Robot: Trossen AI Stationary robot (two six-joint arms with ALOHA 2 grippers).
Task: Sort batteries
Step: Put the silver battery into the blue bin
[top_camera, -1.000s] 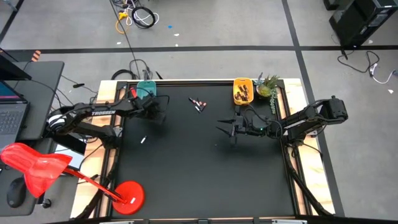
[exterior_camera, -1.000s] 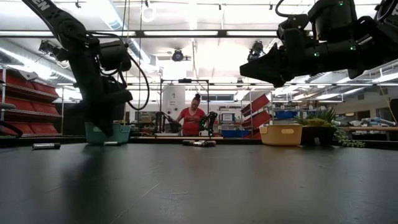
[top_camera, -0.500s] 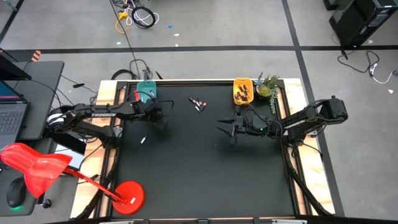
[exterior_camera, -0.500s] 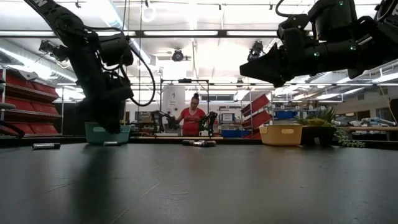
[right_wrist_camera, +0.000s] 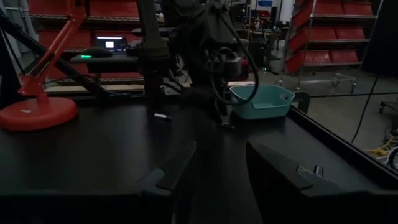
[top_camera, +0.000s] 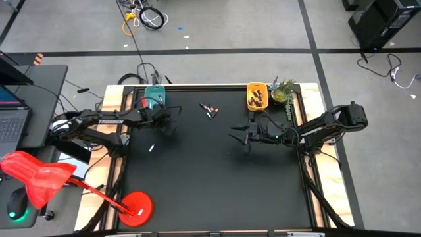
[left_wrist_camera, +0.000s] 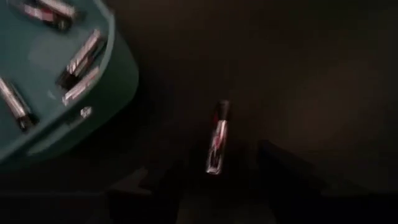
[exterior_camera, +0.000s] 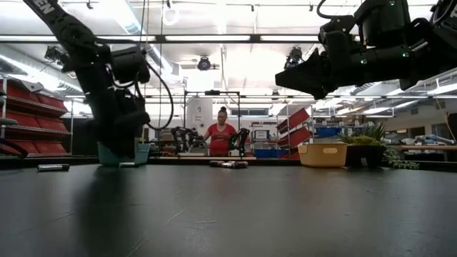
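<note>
Hovering low over the black table point(top_camera: 210, 178), the left gripper point(top_camera: 170, 122) has its fingers parted with nothing between them; in the left wrist view a single battery point(left_wrist_camera: 217, 138) lies on the mat just ahead of the gap, loose and flat. At about ten o'clock from that gripper, close by, sits the teal tray point(top_camera: 154, 96), and the left wrist view shows several silvery batteries point(left_wrist_camera: 79, 57) lying inside it. At roughly seven o'clock from the gripper, a lone pale battery point(top_camera: 151, 149) rests on the mat. At two o'clock, nearer the table's far edge, a small cluster of batteries point(top_camera: 209, 110) lies together.

The right gripper point(top_camera: 234, 135) hangs above the mat at three o'clock from the left one, well apart, fingers spread and holding nothing. The yellow tray point(top_camera: 256, 96) stands at one o'clock from it, dark batteries inside, with a small green plant point(top_camera: 281, 91) just beside the tray.

On the table's front left corner stands a red desk lamp point(top_camera: 46, 181). The low view looks across the mat to a workshop with red shelf bins point(exterior_camera: 25, 96) and ceiling lights, where a person point(exterior_camera: 221, 134) in a red top stands behind a bench.
</note>
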